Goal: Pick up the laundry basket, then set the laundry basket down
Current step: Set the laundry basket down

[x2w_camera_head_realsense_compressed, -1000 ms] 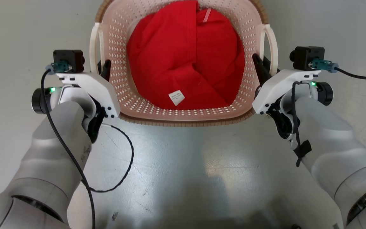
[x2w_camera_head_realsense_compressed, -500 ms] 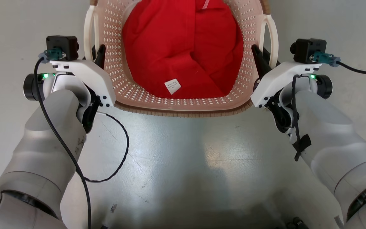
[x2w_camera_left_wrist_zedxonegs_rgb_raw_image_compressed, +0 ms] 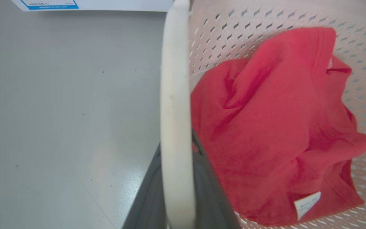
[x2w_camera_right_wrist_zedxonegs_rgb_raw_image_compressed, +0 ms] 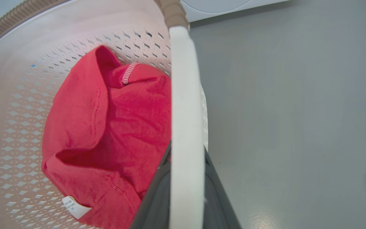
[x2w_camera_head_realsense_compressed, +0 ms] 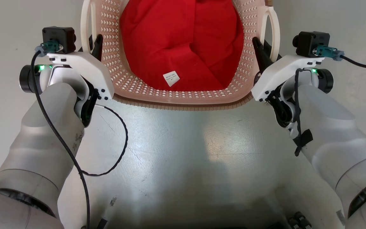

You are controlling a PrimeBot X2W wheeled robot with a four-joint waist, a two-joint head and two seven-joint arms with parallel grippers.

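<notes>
Laundry basket [x2w_camera_head_realsense_compressed: 183, 97]: likely stiff, light (red garment [x2w_camera_head_realsense_compressed: 183, 38] adds little). Left hand [x2w_camera_head_realsense_compressed: 94, 44], right hand [x2w_camera_head_realsense_compressed: 261, 47] each clenched on a white side handle [x2w_camera_right_wrist_zedxonegs_rgb_raw_image_compressed: 186, 111].

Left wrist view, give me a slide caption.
Left claw grips the laundry basket by its white handle; a red garment lies inside, grey floor alongside.

Crumpled red shirt [x2w_camera_head_realsense_compressed: 183, 41], small white tag [x2w_camera_head_realsense_compressed: 171, 78] on its near fold, pink neck band [x2w_camera_right_wrist_zedxonegs_rgb_raw_image_compressed: 129, 72] showing, shiny grey floor [x2w_camera_head_realsense_compressed: 183, 159] with small dark marks, white machine [x2w_camera_right_wrist_zedxonegs_rgb_raw_image_compressed: 221, 4] at the floor's far edge, blue-edged sticker [x2w_camera_left_wrist_zedxonegs_rgb_raw_image_compressed: 43, 3]
</notes>
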